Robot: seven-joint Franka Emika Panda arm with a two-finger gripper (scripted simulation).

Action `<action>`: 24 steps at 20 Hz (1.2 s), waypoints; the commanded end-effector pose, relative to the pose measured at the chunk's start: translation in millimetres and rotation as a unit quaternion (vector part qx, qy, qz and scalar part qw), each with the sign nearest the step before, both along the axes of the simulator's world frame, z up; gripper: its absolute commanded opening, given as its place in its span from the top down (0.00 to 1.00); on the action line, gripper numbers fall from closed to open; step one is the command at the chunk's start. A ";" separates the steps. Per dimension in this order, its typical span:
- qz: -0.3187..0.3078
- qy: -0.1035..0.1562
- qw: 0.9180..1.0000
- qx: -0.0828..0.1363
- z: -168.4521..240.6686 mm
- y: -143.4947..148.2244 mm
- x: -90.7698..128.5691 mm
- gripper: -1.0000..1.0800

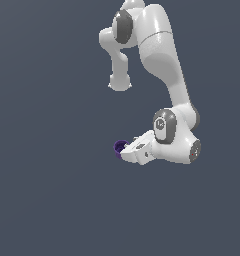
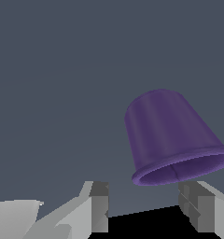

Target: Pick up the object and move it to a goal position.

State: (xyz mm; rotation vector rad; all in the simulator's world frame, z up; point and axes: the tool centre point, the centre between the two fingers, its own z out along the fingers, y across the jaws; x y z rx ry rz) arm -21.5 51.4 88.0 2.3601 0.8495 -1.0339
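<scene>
Simulated scene with a flat slate-grey ground and one white robot arm. Exterior view: the arm reaches down from the top of the picture and bends toward the exterior view's left, ending in a white gripper (image 1: 128,153) held low. A small dark-purple cup (image 1: 120,147) sits just at the gripper's tip, partly hidden by it; whether the two touch cannot be told from here. No goal marker is visible

Wrist view: two grey fingertips (image 2: 100,205) stand apart with a clear gap between them, so the pincer is released and grasps nothing. The cup (image 2: 172,135) looms close ahead, its flared hollow rim turned toward the camera and its closed base pointing away. It is tilted and lies off-centre, nearer one fingertip than the other, not squarely inside the gap

Likely risk: closing now could catch only the flared rim, or one fingertip could nudge the cup aside, since it is offset and looks light enough to roll or slip away
</scene>
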 end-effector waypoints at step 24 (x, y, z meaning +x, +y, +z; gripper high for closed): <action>0.001 0.001 1.000 -0.001 -18.4 -18.1 -15.1 1.00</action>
